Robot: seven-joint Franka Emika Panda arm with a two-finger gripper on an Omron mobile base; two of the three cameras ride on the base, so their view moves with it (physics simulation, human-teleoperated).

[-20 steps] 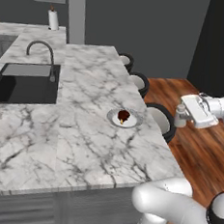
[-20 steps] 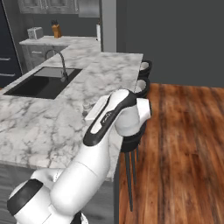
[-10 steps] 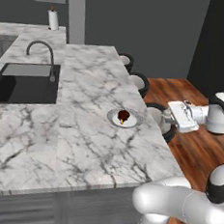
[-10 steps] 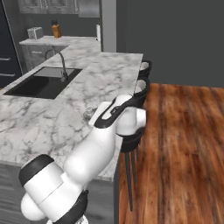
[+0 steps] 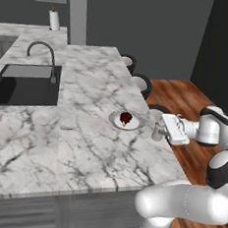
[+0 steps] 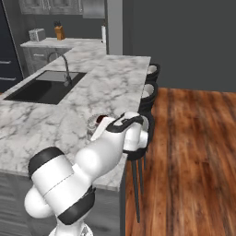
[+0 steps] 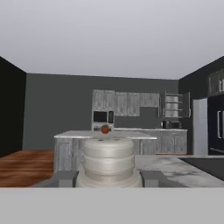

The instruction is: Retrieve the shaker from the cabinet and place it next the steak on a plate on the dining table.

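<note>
The jaws are clamped on the shaker (image 7: 108, 162), one dark fingertip (image 7: 65, 177) pressed against each side of its ribbed pale body at the bottom centre of the hand view, so the bottle stands upright in the grip with its cap upward. In the left base view the gripper (image 5: 159, 131) sits at centre right, reaching in sideways from the arm that curls up out of the lower right, and the shaker hangs at the right edge of the dining table (image 5: 78, 147), just right of the plate (image 5: 136, 123) and apart from it. The steak (image 5: 126, 118) lies as a small dark lump with a reddish edge in the middle of that plate. I'd say the hand comes in level and from the side so the bottle stays vertical and won't tip when it is set down, and so the wrist clears the plate's rim. Whether the shaker's base is touching the marble I cannot tell. In the right base view the arm's white bulk crosses the middle of the frame, and only a sliver of plate (image 6: 93, 122) peeps out left of it. The sink (image 5: 21, 83) and tap (image 5: 44, 57) sit well away at upper left, no hindrance. To my eye, the job is nearly done: lower, let go, back off to the right.
</note>
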